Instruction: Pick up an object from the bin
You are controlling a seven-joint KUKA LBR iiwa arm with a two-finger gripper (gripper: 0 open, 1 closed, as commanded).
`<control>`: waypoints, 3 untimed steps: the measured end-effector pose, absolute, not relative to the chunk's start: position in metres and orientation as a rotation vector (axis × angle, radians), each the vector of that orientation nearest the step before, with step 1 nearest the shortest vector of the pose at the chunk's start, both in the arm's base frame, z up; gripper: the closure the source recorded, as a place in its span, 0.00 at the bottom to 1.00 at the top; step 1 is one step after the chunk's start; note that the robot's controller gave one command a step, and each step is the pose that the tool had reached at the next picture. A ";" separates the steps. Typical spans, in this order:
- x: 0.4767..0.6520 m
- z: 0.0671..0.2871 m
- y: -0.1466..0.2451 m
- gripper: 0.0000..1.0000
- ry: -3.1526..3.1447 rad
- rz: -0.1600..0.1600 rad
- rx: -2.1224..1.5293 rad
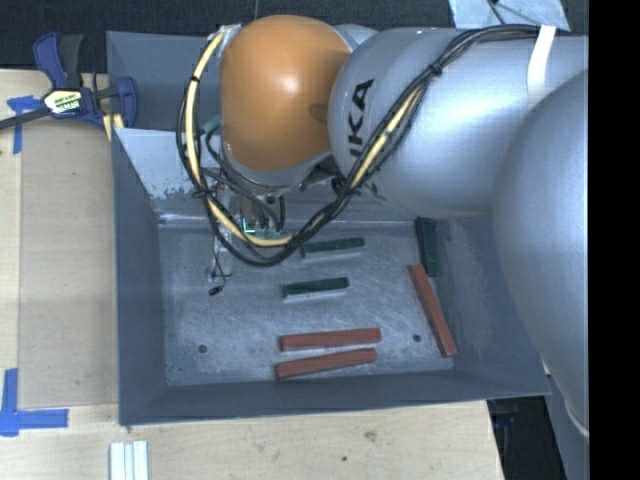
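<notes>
Grey metal bin (pixel 140 298) fills the middle of the camera view, its floor scuffed and mostly bare. Reaching in from the right, the big silver arm (pixel 470 118) covers the bin's back right corner. Its orange cover (pixel 275 93) hangs over the back left of the floor, with black and yellow cables (pixel 197 98) looped round it. These block the gripper (pixel 252 220) beneath so much that I cannot tell whether it is open or shut, or whether it has anything. Three red-brown bars lie loose: a slanted red-brown bar (pixel 432 310) by the right wall and a front pair of red-brown bars (pixel 329 340) lying side by side. A dark bar (pixel 428 246) stands behind the slanted one. Nearest the gripper, just to its right, lies the upper green bar (pixel 336 247), with the lower green bar (pixel 316 288) in front of it.
</notes>
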State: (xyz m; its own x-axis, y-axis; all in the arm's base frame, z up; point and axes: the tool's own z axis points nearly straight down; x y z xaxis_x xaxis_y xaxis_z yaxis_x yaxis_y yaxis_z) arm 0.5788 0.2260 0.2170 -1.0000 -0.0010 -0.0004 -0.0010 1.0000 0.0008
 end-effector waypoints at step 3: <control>0.615 0.084 0.030 0.00 3.122 -0.005 -0.292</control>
State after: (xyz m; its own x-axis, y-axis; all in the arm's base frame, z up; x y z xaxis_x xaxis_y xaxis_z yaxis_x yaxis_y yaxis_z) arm 0.6146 0.0298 0.0841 -0.9827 -0.1852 -0.0059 -0.1852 0.9827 -0.0039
